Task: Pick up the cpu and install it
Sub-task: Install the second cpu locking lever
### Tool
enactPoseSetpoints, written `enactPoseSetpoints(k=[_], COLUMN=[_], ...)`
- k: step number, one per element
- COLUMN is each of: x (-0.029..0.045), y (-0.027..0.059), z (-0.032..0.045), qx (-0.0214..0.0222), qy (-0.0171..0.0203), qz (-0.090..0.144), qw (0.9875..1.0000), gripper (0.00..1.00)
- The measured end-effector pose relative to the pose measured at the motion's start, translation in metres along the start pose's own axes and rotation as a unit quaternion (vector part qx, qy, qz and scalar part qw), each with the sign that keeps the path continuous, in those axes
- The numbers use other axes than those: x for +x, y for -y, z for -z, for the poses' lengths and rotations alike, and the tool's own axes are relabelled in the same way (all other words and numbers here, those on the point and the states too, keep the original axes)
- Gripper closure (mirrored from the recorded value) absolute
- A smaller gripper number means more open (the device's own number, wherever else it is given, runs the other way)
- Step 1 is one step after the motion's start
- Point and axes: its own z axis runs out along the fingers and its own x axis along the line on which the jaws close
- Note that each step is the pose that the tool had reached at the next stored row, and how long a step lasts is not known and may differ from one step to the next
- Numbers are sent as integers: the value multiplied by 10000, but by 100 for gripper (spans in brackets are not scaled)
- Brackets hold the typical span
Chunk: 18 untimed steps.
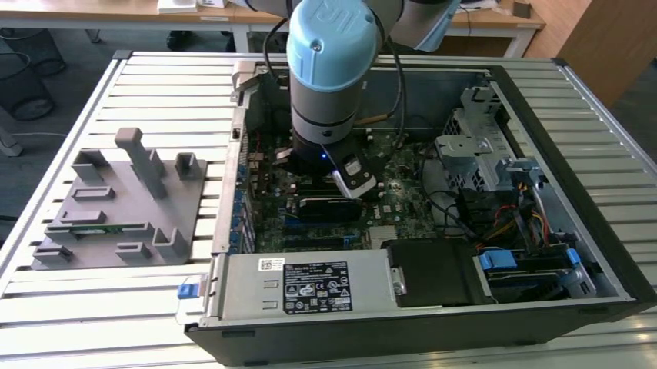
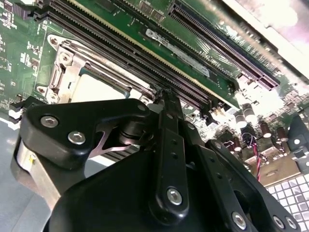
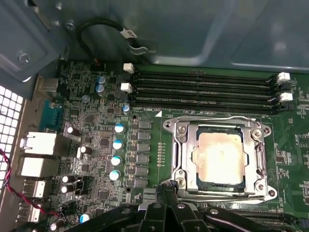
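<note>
The cpu point(image 3: 219, 157) lies flat inside its metal socket frame point(image 3: 179, 145) on the green motherboard, its pale metal top facing up. In the second wrist view the cpu point(image 2: 99, 89) shows just beyond the black gripper links. My gripper point(image 3: 166, 185) hangs over the socket's edge, beside the cpu and a little above the board. Its fingers are shut together with nothing between them, and their tips point(image 2: 161, 94) point at the board near the memory slots. In the exterior view the arm point(image 1: 328, 77) reaches down into the open computer case.
Black memory slots point(image 3: 203, 89) run alongside the socket. A grey fixture tray point(image 1: 118, 204) holding a green memory stick point(image 1: 103, 227) sits at the exterior view's left. The power supply point(image 1: 308, 284), drive cage point(image 1: 482, 154) and case walls hem in the board.
</note>
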Motion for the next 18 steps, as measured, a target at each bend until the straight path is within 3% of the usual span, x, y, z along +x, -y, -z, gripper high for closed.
enactPoseSetpoints(k=[3, 18], x=[-1, 23], y=[1, -27], z=[-8, -29], qx=[-22, -39], qy=[1, 2], qz=[0, 0], qw=[10000, 10000], gripper=[89, 89])
